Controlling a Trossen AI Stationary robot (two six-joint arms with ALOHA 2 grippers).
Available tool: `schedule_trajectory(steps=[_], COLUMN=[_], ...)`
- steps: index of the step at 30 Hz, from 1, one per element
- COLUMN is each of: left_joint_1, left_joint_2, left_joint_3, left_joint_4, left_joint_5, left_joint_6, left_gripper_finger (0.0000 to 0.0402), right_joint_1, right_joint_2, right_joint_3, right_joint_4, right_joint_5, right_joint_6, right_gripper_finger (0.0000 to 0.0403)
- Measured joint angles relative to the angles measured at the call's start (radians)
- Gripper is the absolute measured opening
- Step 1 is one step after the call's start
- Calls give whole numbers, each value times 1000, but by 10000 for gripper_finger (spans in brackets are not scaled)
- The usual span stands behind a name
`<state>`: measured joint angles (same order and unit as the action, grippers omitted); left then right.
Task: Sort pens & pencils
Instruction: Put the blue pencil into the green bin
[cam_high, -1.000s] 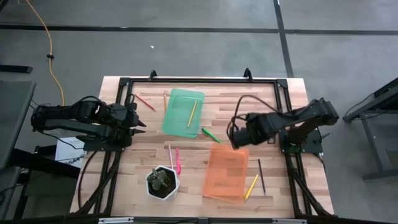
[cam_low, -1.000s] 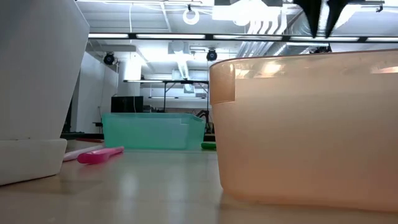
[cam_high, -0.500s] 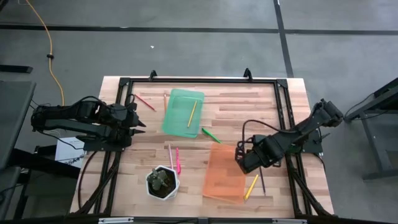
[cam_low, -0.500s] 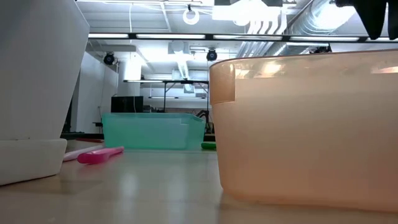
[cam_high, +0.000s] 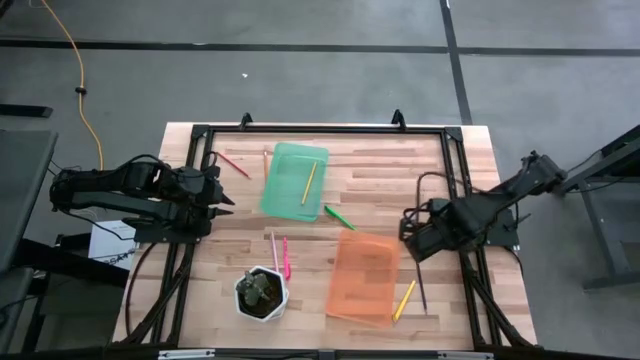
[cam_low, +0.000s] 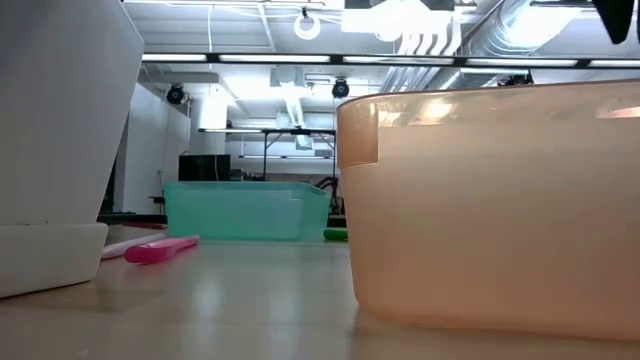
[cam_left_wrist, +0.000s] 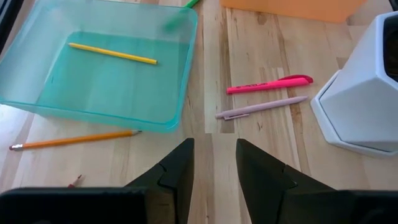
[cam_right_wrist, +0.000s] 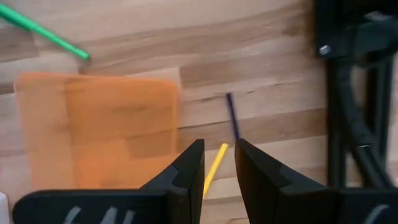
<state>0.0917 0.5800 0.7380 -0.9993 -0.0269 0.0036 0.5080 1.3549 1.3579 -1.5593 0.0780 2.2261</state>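
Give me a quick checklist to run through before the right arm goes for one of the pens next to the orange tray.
1. Right gripper empty: ok, fingers slightly parted with nothing between them.
2. Targets in sight: ok, yellow pen and dark pen lie on the table just beyond the fingertips.
3. Pens separate: ok, they lie close together but with a gap between.
4. Orange tray ready: ok, it lies flat and looks empty.
5. Left gripper out of the way: ok, it waits at the table's left side near the green tray.
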Motion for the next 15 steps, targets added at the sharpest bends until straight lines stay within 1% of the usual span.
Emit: schedule_trajectory(steps=[2,6,10,14,15], left_joint_1=[0,0,0,0,0], left_joint_2=[0,0,0,0,0], left_joint_3=[0,0,0,0,0], left_joint_4=[0,0,0,0,0], left_joint_5=[0,1,3,11,12], left_joint_6=[0,-6,-25,-79,-94], left_gripper_finger=[108,108,108,108,108], right_joint_1=[-4,-20,-50,-63,-63], right_joint_2=[-33,-117,-200,-275,-295], right_joint_3=[0,-26,-102,-208,-242], right_joint_4=[-16,-13,2,64,89], right_joint_5=[2,70,99,98,83], right_joint_6=[-1,-5,-23,-36,-41], right_gripper_finger=[81,81,81,81,81])
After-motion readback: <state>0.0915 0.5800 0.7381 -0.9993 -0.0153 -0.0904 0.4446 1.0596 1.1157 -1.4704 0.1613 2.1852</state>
